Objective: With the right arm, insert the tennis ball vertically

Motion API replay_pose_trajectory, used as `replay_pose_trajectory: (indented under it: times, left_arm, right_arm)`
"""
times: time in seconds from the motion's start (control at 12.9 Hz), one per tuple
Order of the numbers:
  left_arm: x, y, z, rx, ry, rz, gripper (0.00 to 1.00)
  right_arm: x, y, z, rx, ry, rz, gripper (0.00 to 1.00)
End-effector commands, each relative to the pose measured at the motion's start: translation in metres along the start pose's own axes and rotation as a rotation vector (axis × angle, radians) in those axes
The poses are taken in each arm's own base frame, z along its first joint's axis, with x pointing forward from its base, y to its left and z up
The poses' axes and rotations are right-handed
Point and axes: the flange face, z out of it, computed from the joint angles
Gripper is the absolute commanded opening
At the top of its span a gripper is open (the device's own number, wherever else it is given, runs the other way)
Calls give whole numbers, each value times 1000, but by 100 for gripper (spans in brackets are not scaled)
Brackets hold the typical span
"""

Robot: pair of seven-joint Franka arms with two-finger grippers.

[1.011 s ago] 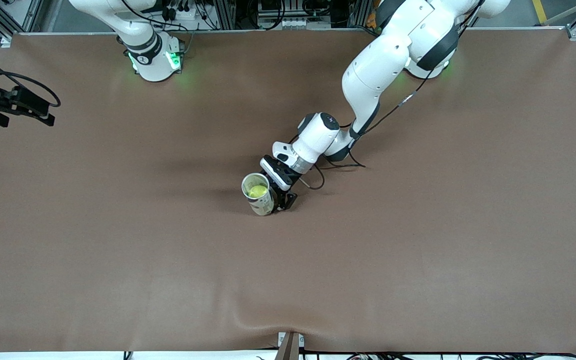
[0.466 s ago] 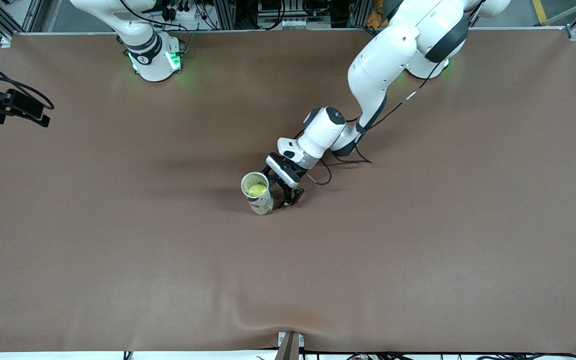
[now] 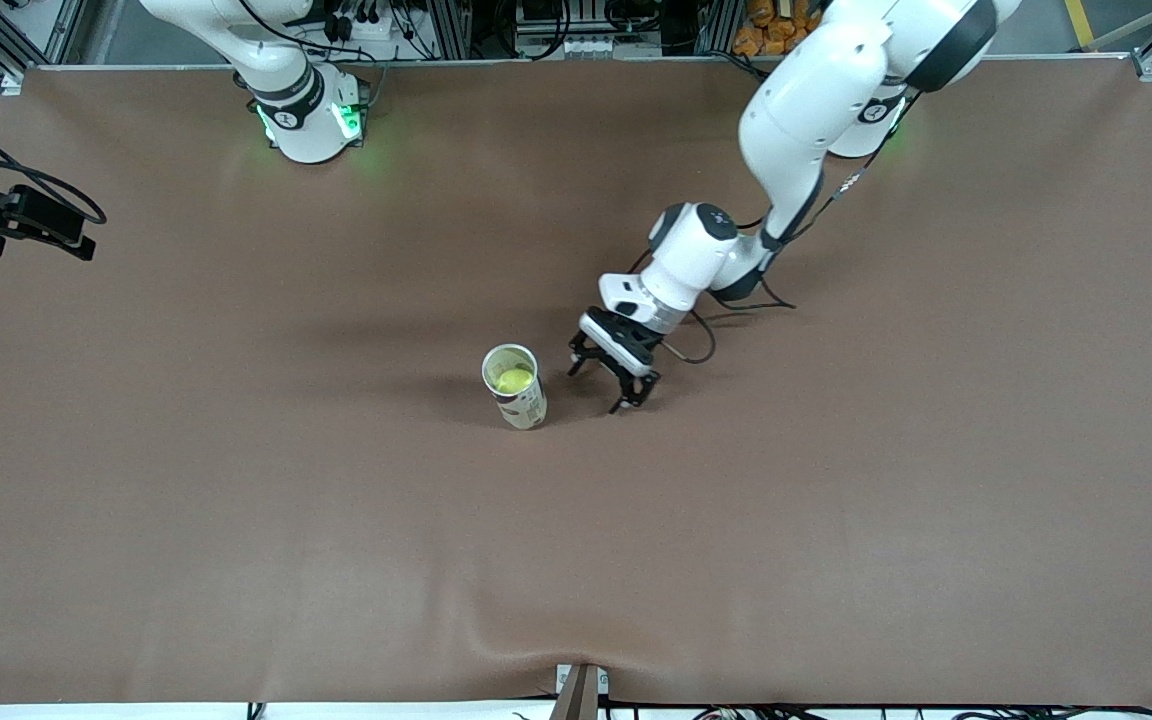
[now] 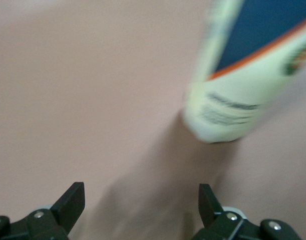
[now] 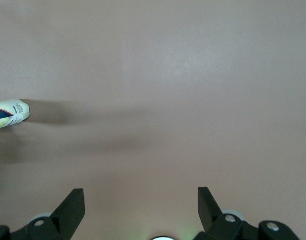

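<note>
A pale can (image 3: 519, 397) with a blue label stands upright in the middle of the brown table (image 3: 236, 480). The yellow-green tennis ball (image 3: 514, 381) lies inside it, seen through the open top. My left gripper (image 3: 596, 390) hangs open and empty just beside the can, toward the left arm's end, apart from it. The left wrist view shows the can (image 4: 243, 85) ahead of the open left gripper (image 4: 141, 195). My right gripper (image 5: 141, 200) is open and empty over bare table, with the can (image 5: 7, 114) far off at the edge of its view.
The right arm's base (image 3: 308, 115) with green lights stands at the table's back edge. The right hand's black body and cables (image 3: 21, 218) show at the table's edge toward the right arm's end. A small post (image 3: 579, 692) sits at the table's front edge.
My left gripper has drawn back from the can toward the left arm's end, and the can stays upright with the ball inside. The right hand has shifted slightly outward.
</note>
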Motion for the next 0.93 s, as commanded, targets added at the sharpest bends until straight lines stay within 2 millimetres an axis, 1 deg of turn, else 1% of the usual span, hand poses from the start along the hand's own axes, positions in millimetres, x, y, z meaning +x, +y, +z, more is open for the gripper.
replay_pose_trajectory:
  times: [0.0,0.16,0.23,0.39,0.47,0.54,0.62,0.7,0.86]
  left_arm:
    - [28,-56,-46,-8,-121,-78,100]
    - [56,-99,-75,-14,-177,-118,100]
    - [73,-121,-94,-28,-220,-141,100]
    - [101,-173,-128,-40,-274,-188,100]
    - [113,-193,-140,-53,-296,-212,100]
    - [128,-207,-154,-69,-318,-223,100]
    - [139,-221,-166,-82,-342,-242,100]
    - [149,-237,-180,-90,-364,-271,100]
    - [168,-261,-209,-96,-411,-286,100]
  right_arm:
    - [10,8,9,-13,7,-14,100]
    - [16,6,14,-11,12,-5,100]
    - [18,6,16,-11,17,-5,100]
    - [20,15,20,-11,8,10,100]
    - [20,20,20,-9,6,19,100]
    - [20,20,21,-10,1,18,100]
    - [20,19,22,-9,-2,16,100]
    - [21,19,24,-9,-5,18,100]
    - [21,17,25,-9,-6,13,100]
